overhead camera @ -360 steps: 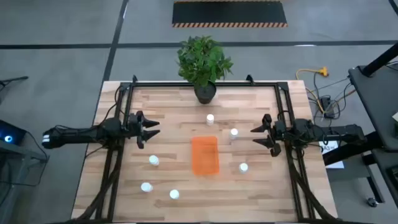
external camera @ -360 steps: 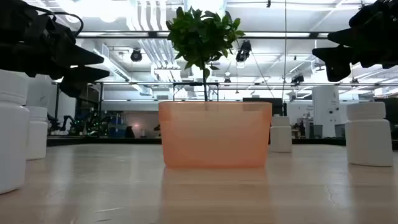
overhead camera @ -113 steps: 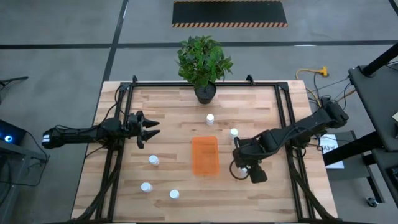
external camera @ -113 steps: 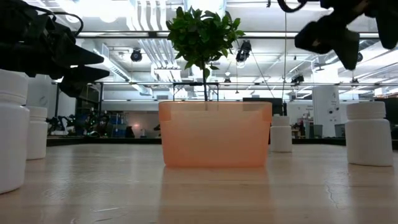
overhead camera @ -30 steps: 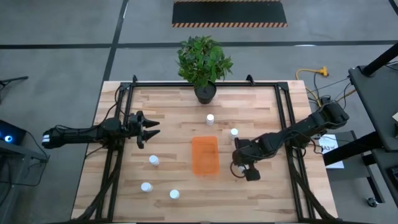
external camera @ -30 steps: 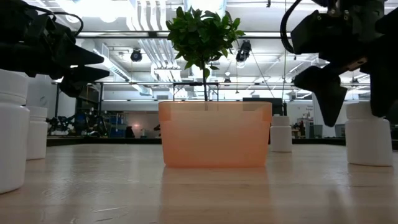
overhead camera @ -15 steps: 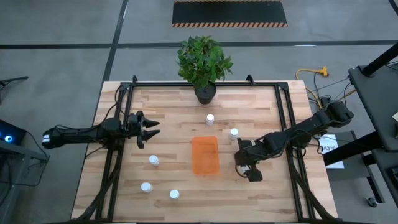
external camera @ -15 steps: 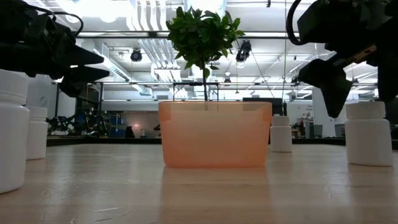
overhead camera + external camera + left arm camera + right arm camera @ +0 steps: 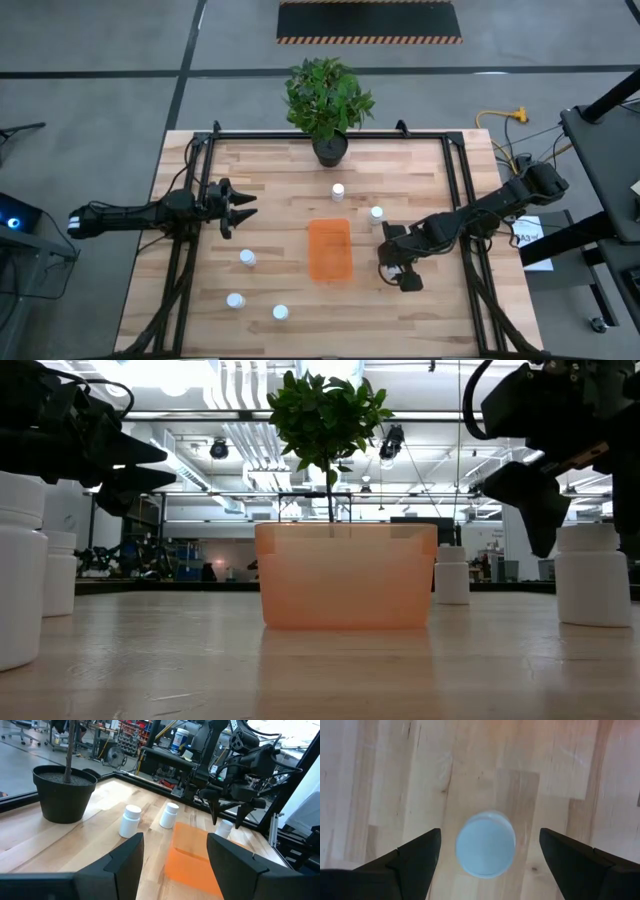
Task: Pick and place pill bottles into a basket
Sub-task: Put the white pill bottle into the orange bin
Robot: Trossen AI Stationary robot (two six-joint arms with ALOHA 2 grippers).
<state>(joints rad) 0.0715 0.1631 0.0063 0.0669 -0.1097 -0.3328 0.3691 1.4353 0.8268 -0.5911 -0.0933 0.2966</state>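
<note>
6 pill bottles (image 9: 338,190), 1 basket (image 9: 330,250), 1 plant (image 9: 326,97), 2 arms.

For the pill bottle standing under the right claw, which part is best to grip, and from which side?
Grip the pill bottle from straight above, one finger on each side of its round cap and body. It stands upright on the table, apart from the basket, and the right claw hangs open, centred over it.

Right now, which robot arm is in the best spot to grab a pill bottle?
The right. Its open right gripper hangs straight above a pill bottle beside the basket. The left gripper waits at the table's left side, with no bottle under it.
</note>
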